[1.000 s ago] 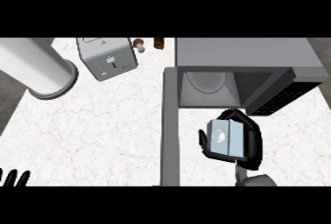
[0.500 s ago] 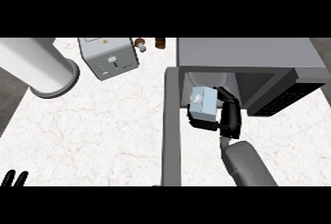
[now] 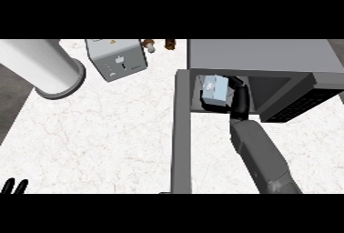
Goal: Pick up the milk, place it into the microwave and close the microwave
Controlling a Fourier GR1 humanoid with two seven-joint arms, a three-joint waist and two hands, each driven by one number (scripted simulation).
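While I look steeply down at the white marbled counter (image 3: 101, 136), my right hand (image 3: 239, 99) is reaching into the mouth of the microwave (image 3: 259, 54) at upper right. Its black fingers are curled round the milk (image 3: 215, 88), a pale blue-grey carton that sits just inside the dark cavity, at its left side. My grey forearm (image 3: 262, 157) runs up to it from the lower edge. The door (image 3: 180, 136) stands wide open, seen edge-on as a long grey strip running down from the cavity's left corner. My left hand (image 3: 13, 186) shows only as straight fingertips pointing up at the lower left corner, holding nothing. A wide white cylinder (image 3: 40, 68) and a grey box (image 3: 118, 59) stand at upper left, well apart from the microwave.
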